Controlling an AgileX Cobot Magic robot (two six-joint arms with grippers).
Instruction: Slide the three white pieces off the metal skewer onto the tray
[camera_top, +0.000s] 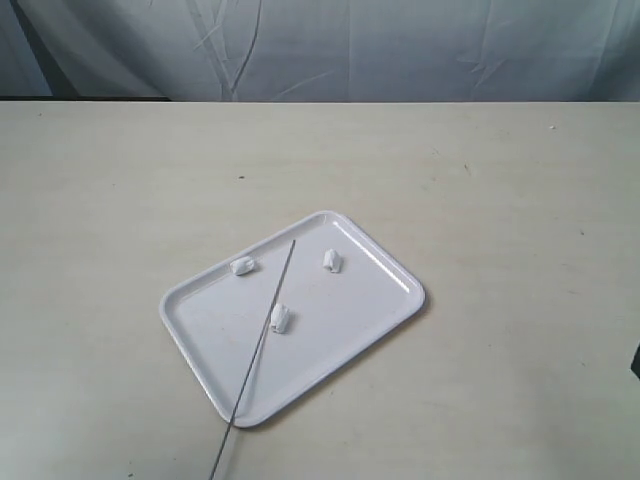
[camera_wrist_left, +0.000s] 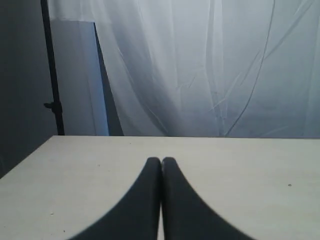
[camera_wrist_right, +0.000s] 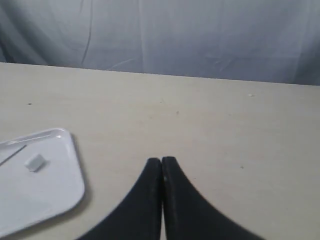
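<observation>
The white tray (camera_top: 200, 315) lies on the table, turned at an angle. Three white pieces rest loose on it: one (camera_top: 241, 267) toward the back left, one (camera_top: 332, 260) toward the back right, one (camera_top: 281, 319) near the middle, right beside the metal skewer (camera_top: 262, 338). The skewer lies diagonally across the tray and sticks out over its near rim. The right wrist view catches a tray corner (camera_wrist_right: 75, 170), one white piece (camera_wrist_right: 35, 162) and the skewer tip (camera_wrist_right: 12, 154). My left gripper (camera_wrist_left: 161, 161) and right gripper (camera_wrist_right: 161, 160) are both shut, empty, away from the tray.
A pale cloth backdrop (camera_top: 330, 45) hangs behind the beige table (camera_top: 480, 200). A dark stand (camera_wrist_left: 52, 75) stands off the table's far corner in the left wrist view. A small dark part (camera_top: 635, 362) shows at the right edge of the exterior view.
</observation>
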